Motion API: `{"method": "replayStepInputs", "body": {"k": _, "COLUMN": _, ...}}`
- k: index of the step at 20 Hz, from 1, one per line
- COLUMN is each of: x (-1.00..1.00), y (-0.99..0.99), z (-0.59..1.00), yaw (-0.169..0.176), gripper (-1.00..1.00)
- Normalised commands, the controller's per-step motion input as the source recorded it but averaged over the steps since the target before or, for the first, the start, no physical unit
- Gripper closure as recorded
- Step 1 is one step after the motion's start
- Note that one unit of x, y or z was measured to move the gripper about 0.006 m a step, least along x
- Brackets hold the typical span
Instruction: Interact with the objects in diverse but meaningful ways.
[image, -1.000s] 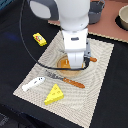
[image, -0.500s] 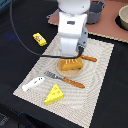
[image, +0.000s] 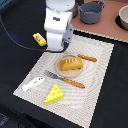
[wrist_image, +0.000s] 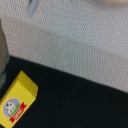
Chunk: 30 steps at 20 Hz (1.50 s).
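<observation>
The orange-brown scored bread loaf (image: 71, 63) lies on a small round plate (image: 63, 71) in the middle of the striped placemat (image: 95, 85). The white fish-like piece (image: 32, 84) and the yellow holed cheese wedge (image: 55, 94) lie on the mat's near part. The small yellow packet with a red mark (image: 40, 39) lies on the dark table off the mat and also shows in the wrist view (wrist_image: 17, 102). My gripper (image: 54, 48) hangs between the packet and the loaf, holding nothing that I can see. Its fingers do not show clearly.
An orange-handled fork (image: 65, 80) lies in front of the plate and an orange-handled knife (image: 87, 58) behind it. A dark grey pot (image: 92, 11) and a second vessel (image: 122, 17) stand at the back on the brown surface. The mat's edge (wrist_image: 75, 45) crosses the wrist view.
My arm has moved off the bread loaf, up and toward the exterior view's left, closer to the yellow packet. The loaf is now uncovered. The objects have not moved.
</observation>
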Motion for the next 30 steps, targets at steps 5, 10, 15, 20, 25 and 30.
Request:
{"method": "replayStepInputs", "body": {"k": 5, "x": -1.0, "y": 0.27, "z": -0.12, "yaw": -0.005, "gripper": -1.0}}
{"method": "replayStepInputs", "body": {"k": 10, "x": -1.0, "y": 0.3, "z": -0.22, "yaw": -0.019, "gripper": -1.0}}
{"method": "replayStepInputs", "body": {"k": 15, "x": -0.88, "y": 0.36, "z": -0.32, "yaw": -0.052, "gripper": -1.0}}
{"method": "replayStepInputs", "body": {"k": 20, "x": -0.49, "y": 0.35, "z": -0.28, "yaw": -0.147, "gripper": -1.0}}
{"method": "replayStepInputs", "body": {"k": 25, "x": -0.39, "y": 0.32, "z": -0.22, "yaw": -0.174, "gripper": -1.0}}
{"method": "replayStepInputs", "body": {"k": 30, "x": -0.46, "y": 0.32, "z": -0.15, "yaw": -0.158, "gripper": -1.0}}
